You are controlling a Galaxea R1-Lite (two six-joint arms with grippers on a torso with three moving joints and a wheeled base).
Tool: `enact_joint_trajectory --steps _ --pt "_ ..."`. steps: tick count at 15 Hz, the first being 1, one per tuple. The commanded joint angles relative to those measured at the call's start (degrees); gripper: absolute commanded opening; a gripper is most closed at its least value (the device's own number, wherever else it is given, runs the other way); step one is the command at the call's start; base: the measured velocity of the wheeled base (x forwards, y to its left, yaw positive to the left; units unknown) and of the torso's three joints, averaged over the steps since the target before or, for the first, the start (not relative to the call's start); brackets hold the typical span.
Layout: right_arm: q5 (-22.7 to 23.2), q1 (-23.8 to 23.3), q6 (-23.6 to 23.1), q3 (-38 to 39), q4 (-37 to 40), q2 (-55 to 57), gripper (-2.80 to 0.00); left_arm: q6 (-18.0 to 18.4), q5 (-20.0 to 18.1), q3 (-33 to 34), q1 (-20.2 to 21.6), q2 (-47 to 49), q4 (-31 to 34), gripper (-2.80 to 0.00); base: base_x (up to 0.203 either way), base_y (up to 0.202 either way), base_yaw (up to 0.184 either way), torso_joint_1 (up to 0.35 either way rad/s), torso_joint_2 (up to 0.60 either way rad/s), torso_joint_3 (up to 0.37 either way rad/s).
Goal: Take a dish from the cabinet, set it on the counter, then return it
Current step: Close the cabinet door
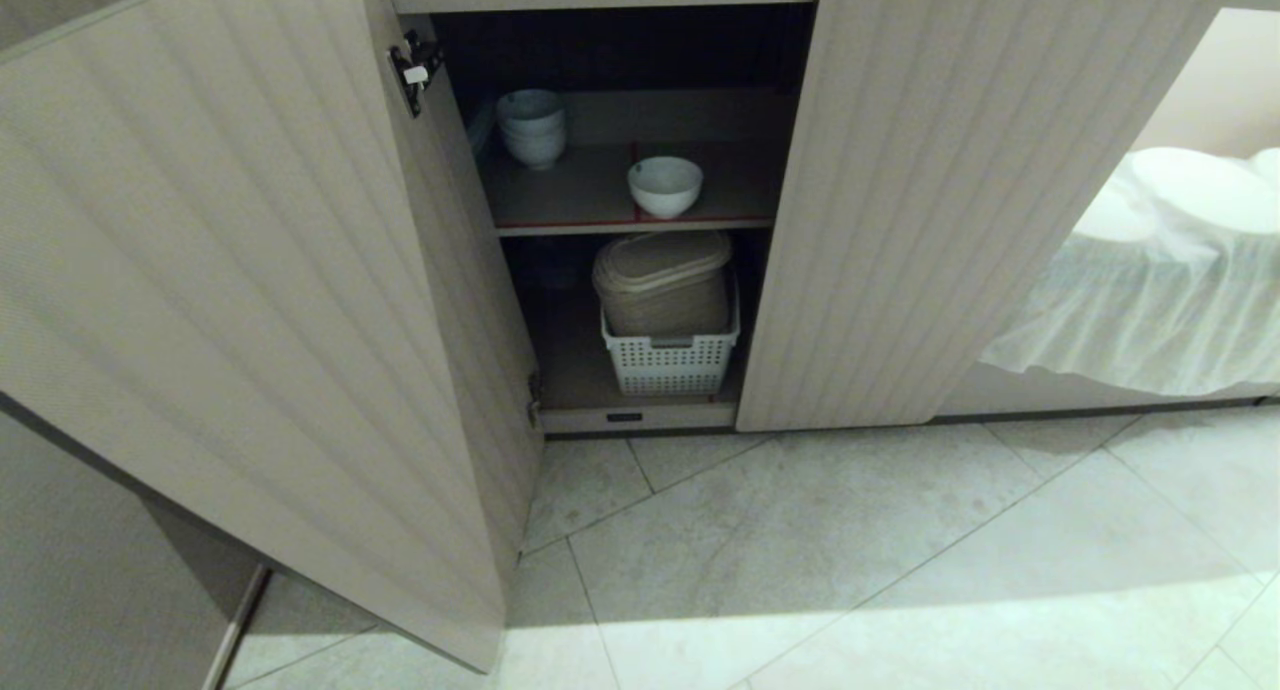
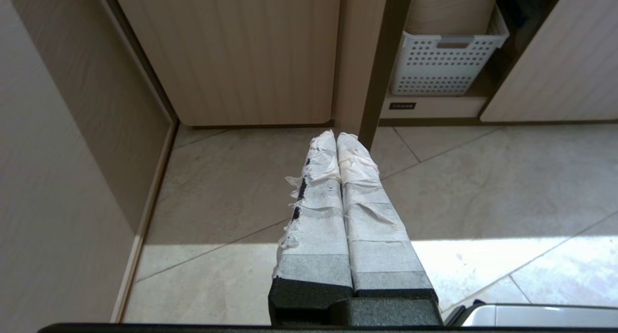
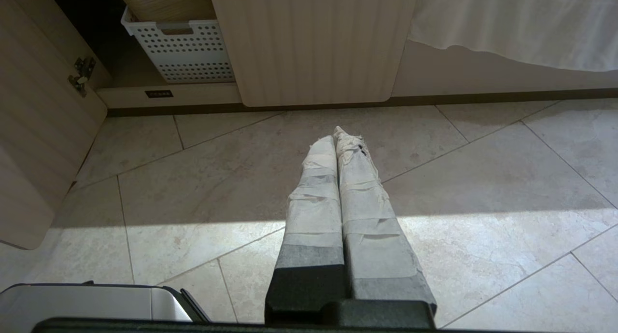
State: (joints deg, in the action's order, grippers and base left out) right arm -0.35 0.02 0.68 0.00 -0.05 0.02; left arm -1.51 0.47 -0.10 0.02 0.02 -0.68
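Note:
The cabinet point(image 1: 250, 300) stands open, its ribbed left door swung out toward me. On its red-edged upper shelf point(image 1: 590, 210) sits the dish point(image 1: 665, 186), a small white bowl, alone near the shelf's front. Neither arm shows in the head view. My left gripper point(image 2: 336, 136) hangs low over the floor tiles in front of the open door, its taped fingers pressed together with nothing between them. My right gripper point(image 3: 334, 132) hangs likewise over the tiles before the shut right door, shut and empty. The counter is out of view.
A stack of white bowls point(image 1: 532, 126) stands at the shelf's back left. Below, a white perforated basket point(image 1: 668, 355) holds a beige lidded container point(image 1: 662, 282). The right door point(image 1: 940, 200) is closed. White cloth point(image 1: 1150, 280) drapes to the right. Part of my base point(image 3: 96, 301) shows.

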Motion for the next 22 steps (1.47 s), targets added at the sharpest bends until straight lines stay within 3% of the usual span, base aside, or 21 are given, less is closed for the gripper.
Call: enact_joint_trajectory --steps 1,7,12,18,22 --pt "0.0 0.0 0.0 0.0 0.0 0.0 -2.80 -0.9 0.1 -1.3 0.0 0.2 -0.2 -2.80 0.000 0.000 0.000 0.000 0.00 0.000" --pt "0.0 0.1 0.0 0.0 0.0 0.0 -2.80 -4.9 0.4 -15.0 -0.3 15.5 -0.5 -2.80 0.000 0.000 0.000 0.000 0.00 0.000" --pt "0.0 0.0 0.0 0.0 0.0 0.0 -2.80 -4.7 1.0 -16.2 0.1 24.2 -11.7 -2.80 0.000 0.000 0.000 0.000 0.00 0.000" --pt "0.0 0.0 0.0 0.0 0.0 0.0 -2.80 -1.0 8.7 -16.2 4.0 36.5 -23.6 -2.80 0.000 0.000 0.000 0.000 0.00 0.000" --pt "0.0 0.0 0.0 0.0 0.0 0.0 -2.80 -0.2 9.7 -16.4 8.3 51.3 -40.1 -2.80 0.000 0.000 0.000 0.000 0.00 0.000"
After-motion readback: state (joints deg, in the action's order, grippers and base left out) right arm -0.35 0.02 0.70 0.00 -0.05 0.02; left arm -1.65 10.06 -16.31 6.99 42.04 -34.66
